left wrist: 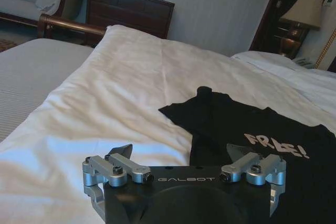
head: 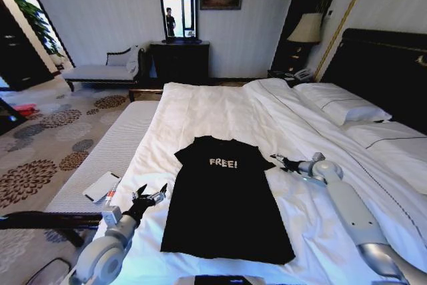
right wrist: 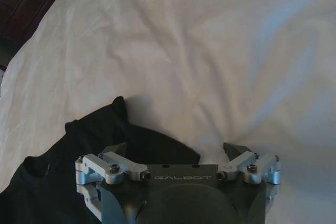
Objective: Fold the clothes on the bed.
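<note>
The clothes are one black T-shirt [head: 223, 198] with white "FREE!" lettering. It lies flat on the white duvet of the bed [head: 213, 108], collar away from me and hem toward me. My left gripper [head: 152, 193] hovers open just off the shirt's left edge. In the left wrist view its fingers [left wrist: 181, 153] frame the duvet and the shirt's side [left wrist: 252, 129]. My right gripper [head: 280, 162] is open beside the right sleeve. In the right wrist view it [right wrist: 176, 149] hangs over the sleeve edge [right wrist: 94, 140]. Nothing is held by either one.
White pillows [head: 340, 105] and a dark headboard [head: 387, 65] lie to the right. A grey striped surface [head: 100, 158] along the bed's left side carries a white card [head: 102, 186]. A chaise [head: 100, 71], a dark dresser [head: 179, 58] and a lamp [head: 307, 28] stand far off.
</note>
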